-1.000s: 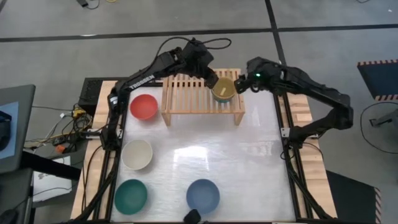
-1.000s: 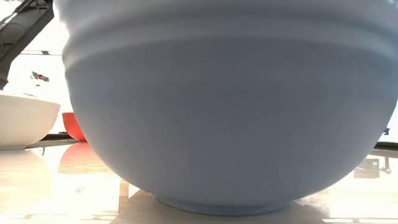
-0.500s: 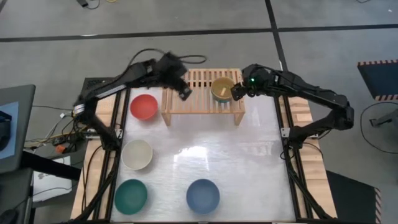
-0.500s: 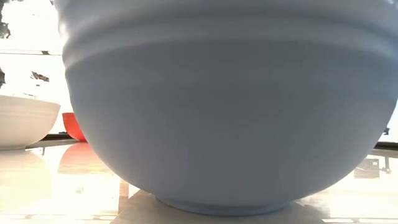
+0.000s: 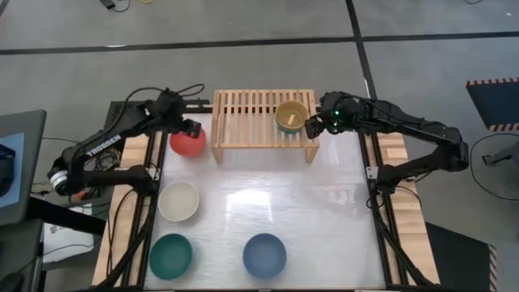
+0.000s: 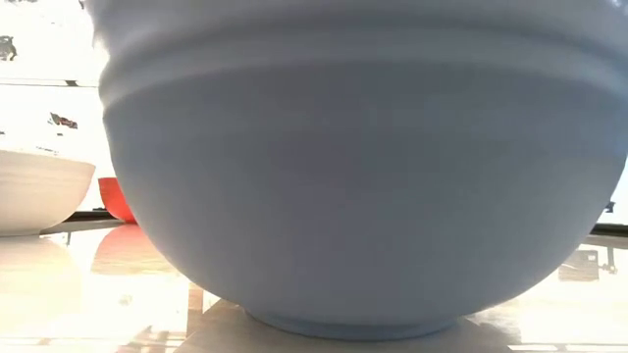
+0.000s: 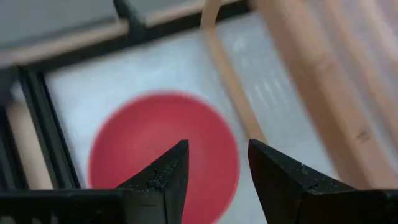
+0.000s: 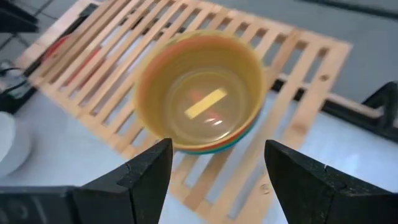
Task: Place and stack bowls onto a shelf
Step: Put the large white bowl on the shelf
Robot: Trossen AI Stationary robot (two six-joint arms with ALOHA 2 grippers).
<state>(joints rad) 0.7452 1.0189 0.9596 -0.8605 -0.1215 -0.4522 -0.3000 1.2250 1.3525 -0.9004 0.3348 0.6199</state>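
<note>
The light-wood shelf (image 5: 251, 113) stands at the table's far edge. On its right part sits a stack of small bowls with the yellow bowl (image 5: 291, 116) (image 8: 199, 93) on top; coloured rims of other bowls show under it. My right gripper (image 5: 314, 123) (image 8: 217, 162) is open just right of this stack, touching nothing. The red bowl (image 5: 188, 144) (image 7: 161, 149) rests on the table left of the shelf. My left gripper (image 5: 193, 128) (image 7: 214, 165) hovers open above the bowl's far part.
The cream bowl (image 5: 178, 201), dark green bowl (image 5: 170, 255) and blue bowl (image 5: 264, 254) stand on the table's left and near parts. The blue bowl (image 6: 363, 167) fills the low view. The shelf's left and middle slats are bare. The table's right half is free.
My left arm has swung from beside the yellow bowl over the shelf toward the table's left edge and now hangs over the red bowl. My right gripper has moved slightly beside the stack toward the table's near side. The bowls have stayed in place.
</note>
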